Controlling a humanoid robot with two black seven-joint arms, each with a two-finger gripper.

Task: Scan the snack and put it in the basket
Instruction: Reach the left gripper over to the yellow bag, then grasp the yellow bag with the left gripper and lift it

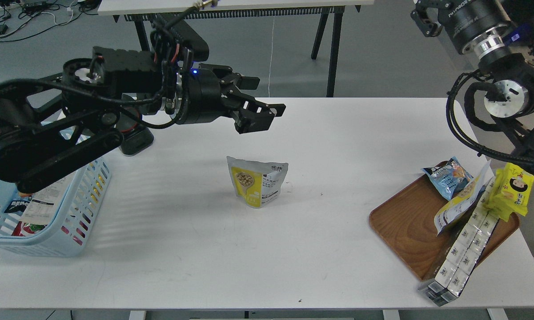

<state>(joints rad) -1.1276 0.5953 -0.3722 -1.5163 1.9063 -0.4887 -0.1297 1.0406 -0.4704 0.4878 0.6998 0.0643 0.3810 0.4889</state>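
The snack (257, 181), a small yellow pouch with a round picture of pale nuts, stands upright at the middle of the white table (267, 266). My left gripper (260, 98) hangs open and empty above the table, just behind and above the pouch, not touching it. The light blue basket (49, 240) sits at the table's left edge with several packs and a paper slip in it; my left arm hides much of it. My right arm (493, 53) is raised at the upper right; its gripper is partly out of view.
A black barcode scanner (135, 141) stands behind the basket, mostly hidden by my left arm. A brown wooden tray (404, 226) at the right holds a blue snack bag (447, 175), a bright yellow cartoon pack (513, 189), another pouch and a row of small boxes (460, 255).
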